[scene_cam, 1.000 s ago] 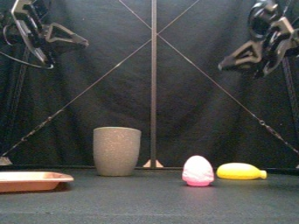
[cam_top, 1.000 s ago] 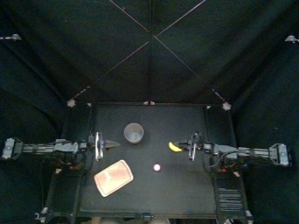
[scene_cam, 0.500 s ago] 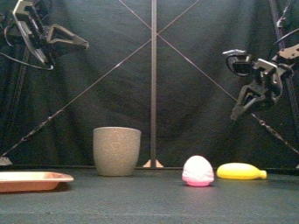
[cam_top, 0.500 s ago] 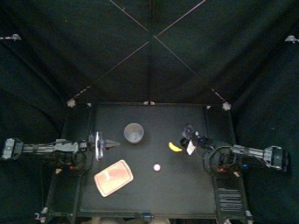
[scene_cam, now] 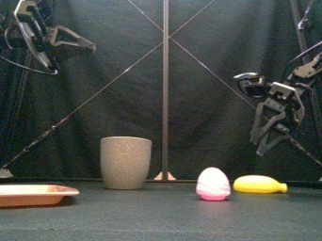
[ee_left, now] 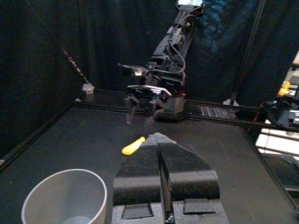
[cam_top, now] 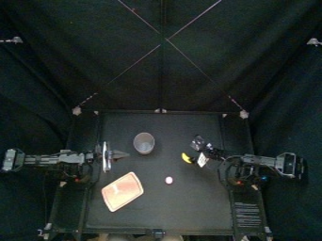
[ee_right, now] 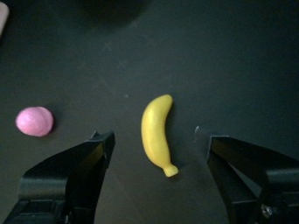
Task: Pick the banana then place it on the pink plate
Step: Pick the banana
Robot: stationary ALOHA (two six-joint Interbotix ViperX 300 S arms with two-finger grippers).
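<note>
The black table carries four things. The largest is the flat pink plate, empty, in the front left part. Behind it, near the middle of the table, the tall grey speckled cup stands upright. The banana lies flat on the right half of the table, well apart from the plate. The smallest thing is a pink toy egg.

In the front view the egg seems to stand just beside the banana. The top view shows that the egg is clearly nearer to the front edge and the two do not touch. In the top view the right arm hides part of the banana. The right wrist view shows the whole banana, lying free between the two jaws and touching neither.

The right arm reaches in from the right and bends down. Its tool hangs above the banana, clear of the table, with the jaws wide open and nothing in them. The left arm rests at the left side, raised high. Its tool has the jaws pressed together and holds nothing.
</note>
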